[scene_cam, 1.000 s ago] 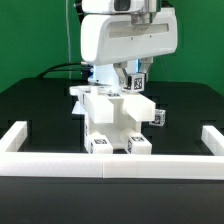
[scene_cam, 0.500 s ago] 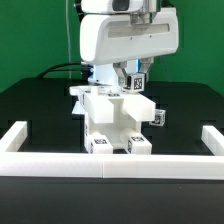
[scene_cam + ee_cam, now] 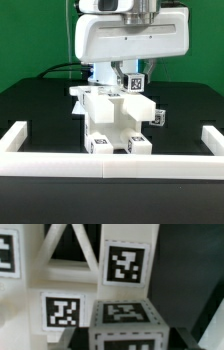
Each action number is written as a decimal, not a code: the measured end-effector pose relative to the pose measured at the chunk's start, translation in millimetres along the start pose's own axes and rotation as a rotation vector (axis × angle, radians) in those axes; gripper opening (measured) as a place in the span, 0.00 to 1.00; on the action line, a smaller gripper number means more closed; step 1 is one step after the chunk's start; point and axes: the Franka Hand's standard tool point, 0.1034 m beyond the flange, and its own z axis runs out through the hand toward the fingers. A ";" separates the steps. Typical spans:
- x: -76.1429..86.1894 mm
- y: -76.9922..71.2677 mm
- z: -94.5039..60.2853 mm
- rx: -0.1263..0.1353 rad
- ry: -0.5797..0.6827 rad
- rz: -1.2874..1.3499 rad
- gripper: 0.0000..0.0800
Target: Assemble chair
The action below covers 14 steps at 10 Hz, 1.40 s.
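Observation:
The chair (image 3: 113, 120) stands partly built in the middle of the black table, a blocky white body with square tags low on its front and on the exterior view's right side. My gripper (image 3: 134, 80) hangs just above its top, shut on a white tagged post (image 3: 135, 84). In the wrist view that post (image 3: 125, 325) fills the space between the jaws of the gripper (image 3: 125, 344), its tagged end toward the camera. Behind it rise the chair's white tagged faces (image 3: 125, 263). The post's lower end and where it meets the chair are hidden.
A long low white border rail (image 3: 110, 160) runs along the table's front, with raised ends at the exterior view's left (image 3: 15, 133) and right (image 3: 210, 138). Dark cables (image 3: 55, 70) trail behind the chair. A green backdrop closes the back.
The arm's white housing has turned slightly, and the tagged post in the gripper faces the camera more. The chair has not moved.

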 end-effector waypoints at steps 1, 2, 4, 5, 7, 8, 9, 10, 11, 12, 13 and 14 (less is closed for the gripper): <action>-0.1 -0.1 0.1 0.001 0.000 0.080 0.36; -0.1 0.0 0.3 0.000 0.001 0.172 0.36; 0.4 -0.3 0.6 0.002 0.003 0.348 0.36; 0.6 -0.4 0.7 0.002 0.003 0.427 0.36; 1.1 -2.4 1.0 0.004 0.003 0.591 0.36; 1.4 -3.5 1.2 0.010 0.003 0.693 0.36; 1.6 -4.0 1.3 0.012 0.002 0.761 0.36; 1.7 -4.3 1.4 0.017 0.002 0.828 0.36; 1.9 -5.0 1.5 0.023 0.001 0.904 0.36; 2.1 -5.5 1.5 0.027 0.000 0.972 0.36; 2.4 -6.2 1.5 0.030 -0.001 1.031 0.36; 3.3 -7.6 1.5 0.035 0.000 1.085 0.36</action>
